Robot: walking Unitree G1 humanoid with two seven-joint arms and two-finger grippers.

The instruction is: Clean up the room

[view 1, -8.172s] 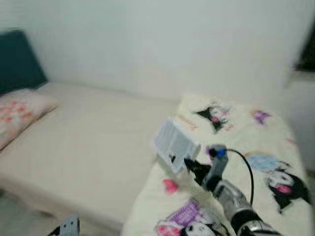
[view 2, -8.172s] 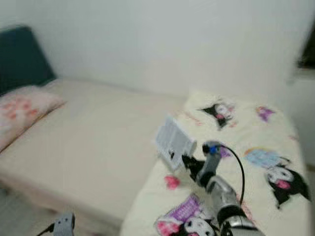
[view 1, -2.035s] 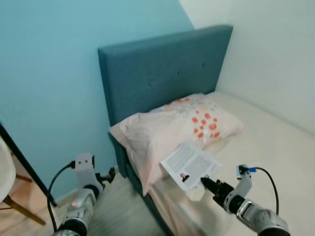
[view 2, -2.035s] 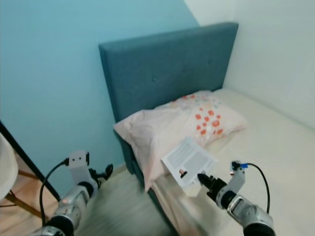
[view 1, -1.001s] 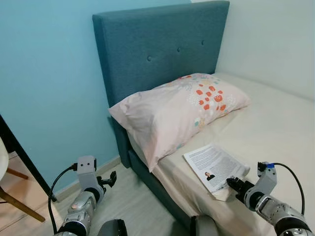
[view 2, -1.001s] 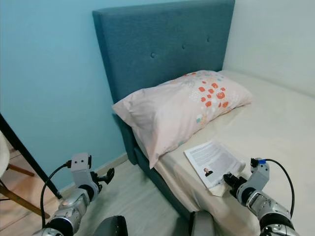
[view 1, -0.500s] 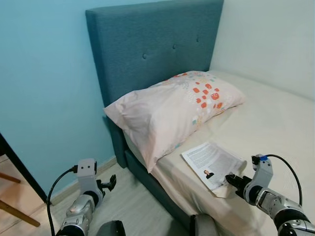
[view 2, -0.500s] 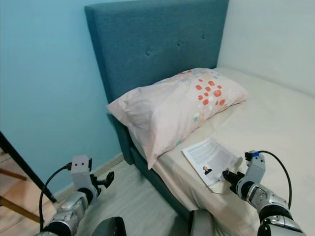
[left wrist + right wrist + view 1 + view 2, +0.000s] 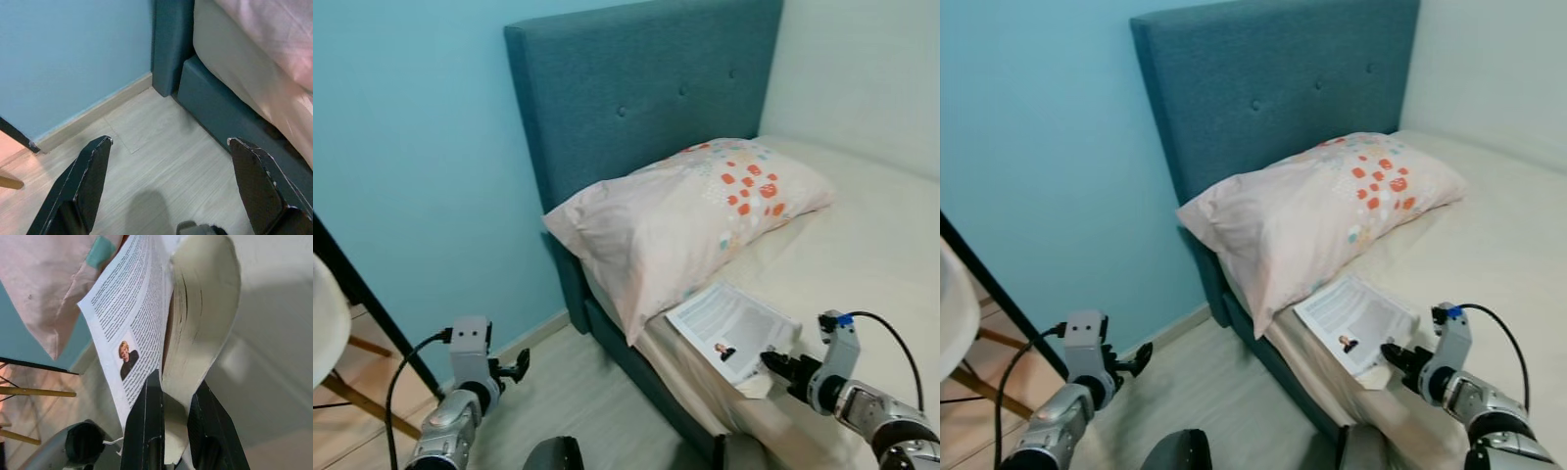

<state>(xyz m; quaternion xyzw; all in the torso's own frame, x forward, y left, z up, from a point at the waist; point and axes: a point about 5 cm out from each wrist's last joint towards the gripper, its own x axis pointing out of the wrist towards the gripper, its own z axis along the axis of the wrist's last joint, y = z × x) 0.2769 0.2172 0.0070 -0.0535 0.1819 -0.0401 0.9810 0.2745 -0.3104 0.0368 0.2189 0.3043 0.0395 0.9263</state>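
A white paperback book (image 9: 731,328), back cover up with printed text and a small portrait, lies at the near edge of the cream mattress (image 9: 862,264), just below the pillow. My right gripper (image 9: 773,364) is shut on the book's near edge; in the right wrist view the black fingers (image 9: 146,431) pinch the curled pages of the book (image 9: 161,333). Low on the left, over the floor, my left gripper (image 9: 514,370) hangs with its fingers (image 9: 88,181) spread wide and nothing between them.
A pale pink pillow (image 9: 690,215) with orange flowers leans against the teal headboard (image 9: 636,98). The teal bed frame (image 9: 225,117) runs beside pale wood flooring (image 9: 146,161). A light blue wall is on the left; a white chair (image 9: 328,333) stands at the far left.
The view has shifted slightly, bringing the white chair back in at the left. The book still rests on the mattress edge in my right gripper; the left arm sits a little lower.
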